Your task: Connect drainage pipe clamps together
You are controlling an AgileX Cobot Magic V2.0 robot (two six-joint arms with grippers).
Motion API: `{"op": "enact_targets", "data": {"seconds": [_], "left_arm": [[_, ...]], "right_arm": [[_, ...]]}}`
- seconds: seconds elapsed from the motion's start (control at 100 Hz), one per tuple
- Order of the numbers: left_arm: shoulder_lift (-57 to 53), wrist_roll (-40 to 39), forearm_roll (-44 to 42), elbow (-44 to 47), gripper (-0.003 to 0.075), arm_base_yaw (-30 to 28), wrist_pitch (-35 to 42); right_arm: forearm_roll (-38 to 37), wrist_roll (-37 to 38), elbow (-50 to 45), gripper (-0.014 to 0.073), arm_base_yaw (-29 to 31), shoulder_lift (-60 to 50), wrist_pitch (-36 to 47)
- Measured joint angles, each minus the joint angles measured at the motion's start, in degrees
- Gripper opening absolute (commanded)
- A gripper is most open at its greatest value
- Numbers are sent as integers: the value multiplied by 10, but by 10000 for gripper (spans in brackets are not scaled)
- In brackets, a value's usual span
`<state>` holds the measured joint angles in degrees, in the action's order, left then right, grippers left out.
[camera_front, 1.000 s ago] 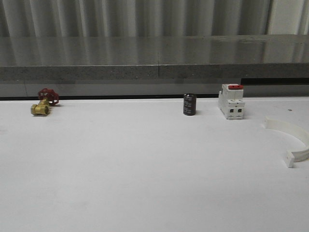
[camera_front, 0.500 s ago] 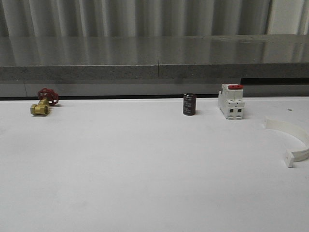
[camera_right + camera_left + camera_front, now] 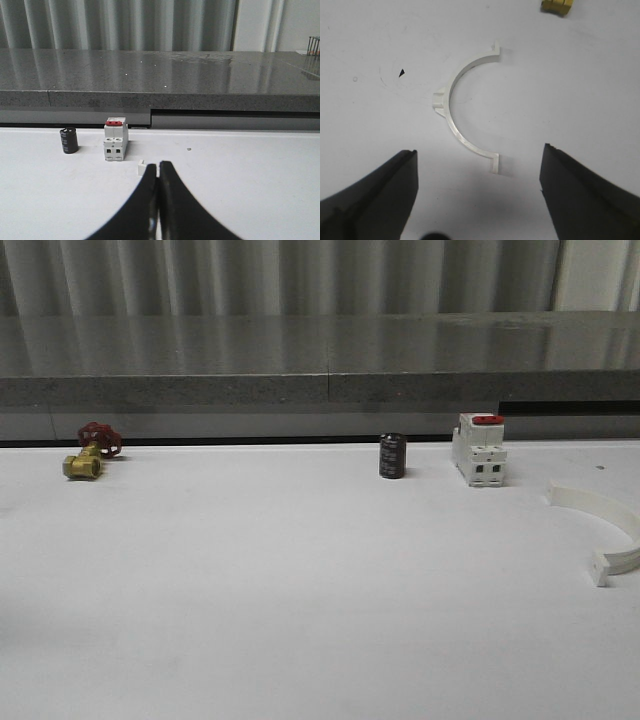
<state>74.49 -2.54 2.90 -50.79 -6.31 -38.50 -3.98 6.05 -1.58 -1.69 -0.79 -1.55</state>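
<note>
Directly beneath the wide-open left end effector (image 3: 479, 170), one half-ring clamp (image 3: 464, 114) lies flat on the tabletop (image 3: 580, 85), its span running between the fingers, while the right end effector (image 3: 158, 172) is pinched closed on nothing beside the other clamp (image 3: 603, 523).

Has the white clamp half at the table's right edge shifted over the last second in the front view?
No. The clamp half keeps the same gap and angle to the red-topped switch block, which also stays put.

Our left end effector (image 3: 479, 192) has two broad, matte black fingers (image 3: 375, 192), wedge-shaped with blunt squared tips. Our right end effector (image 3: 159, 172) has slimmer glossy black fingers (image 3: 172, 200), curved and tapering to narrow points.
</note>
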Motion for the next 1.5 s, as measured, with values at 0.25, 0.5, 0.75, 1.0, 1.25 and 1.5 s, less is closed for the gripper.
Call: {"op": "enact_targets", "data": {"seconds": [0.25, 0.5, 0.75, 1.0, 1.25, 1.5], "left_arm": [[157, -1, 2, -79, 510, -20, -50], [250, -1, 2, -136, 510, -33, -58], [318, -1, 3, -191, 510, -37, -77], [359, -1, 3, -211, 510, -37, -84], [371, -2, 5, -213, 468, -37, -78], [371, -2, 6, -216, 219, -37, -76]], "right_arm": [[0, 0, 0, -5, 0, 0, 0], [0, 0, 0, -5, 0, 0, 0], [0, 0, 0, -5, 0, 0, 0], [0, 0, 0, -5, 0, 0, 0], [0, 0, 0, -5, 0, 0, 0], [0, 0, 0, -5, 0, 0, 0]]}}
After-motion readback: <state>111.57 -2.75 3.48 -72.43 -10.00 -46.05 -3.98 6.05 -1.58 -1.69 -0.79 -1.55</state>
